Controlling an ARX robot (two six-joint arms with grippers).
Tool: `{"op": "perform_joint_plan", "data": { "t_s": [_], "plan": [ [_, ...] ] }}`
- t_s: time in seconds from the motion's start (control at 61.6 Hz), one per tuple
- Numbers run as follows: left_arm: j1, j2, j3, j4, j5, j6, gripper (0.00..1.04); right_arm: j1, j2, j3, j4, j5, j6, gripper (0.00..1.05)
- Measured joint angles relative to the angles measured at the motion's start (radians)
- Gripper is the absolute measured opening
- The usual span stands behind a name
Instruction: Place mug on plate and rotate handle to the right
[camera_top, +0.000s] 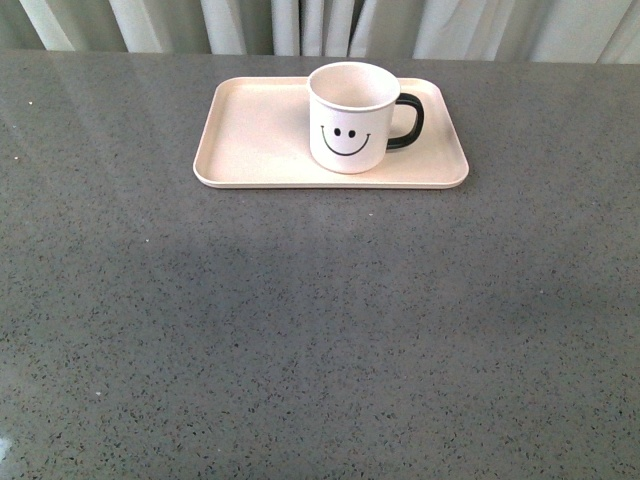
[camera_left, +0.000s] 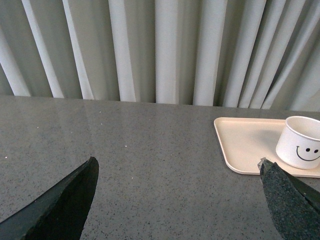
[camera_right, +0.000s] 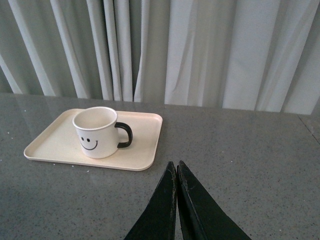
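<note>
The mug (camera_top: 349, 117) stands upright on the plate (camera_top: 250, 140) near the table's (camera_top: 320, 330) far edge, its handle (camera_top: 407, 121) pointing right. Left fingers (camera_left: 65, 200) are spread, right fingers (camera_right: 165, 205) pressed together, both well clear. Judged risk: any further reach could nudge the mug and spoil the handle's direction.

Soft, even light fills all three views, bright enough to read every surface without harsh contrast. The grey speckled table (camera_top: 320, 330) carries a pale sheen toward its far edge, where the curtain (camera_right: 200, 50) reflects faintly. The mug (camera_top: 350, 115) throws only a weak, short shadow on the plate (camera_top: 250, 135). The front view is slightly grainy. In the wrist views the dark end effector fingers (camera_left: 60, 205) sit close and look soft-edged.
</note>
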Motion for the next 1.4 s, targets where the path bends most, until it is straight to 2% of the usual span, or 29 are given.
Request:
{"op": "perform_joint_plan", "data": {
  "t_s": [0.568, 0.666, 0.925, 1.104, 1.12, 1.396],
  "plan": [
    [0.0, 0.0, 0.0, 0.0, 0.0, 0.0, 0.96, 0.0, -0.179, 0.0, -0.178, 0.0, 0.0, 0.02],
    [0.0, 0.0, 0.0, 0.0, 0.0, 0.0, 0.96, 0.0, -0.297, 0.0, -0.33, 0.002, 0.0, 0.02],
    [0.0, 0.0, 0.0, 0.0, 0.0, 0.0, 0.96, 0.0, -0.343, 0.0, -0.348, 0.0, 0.0, 0.02],
    [0.0, 0.0, 0.0, 0.0, 0.0, 0.0, 0.96, 0.0, -0.344, 0.0, -0.348, 0.0, 0.0, 0.3],
    [0.0, 0.0, 0.0, 0.0, 0.0, 0.0, 0.96, 0.0, -0.344, 0.0, -0.348, 0.0, 0.0, 0.35],
    [0.0, 0.0, 0.0, 0.0, 0.0, 0.0, 0.96, 0.0, -0.344, 0.0, -0.348, 0.0, 0.0, 0.81]
  ]
}}
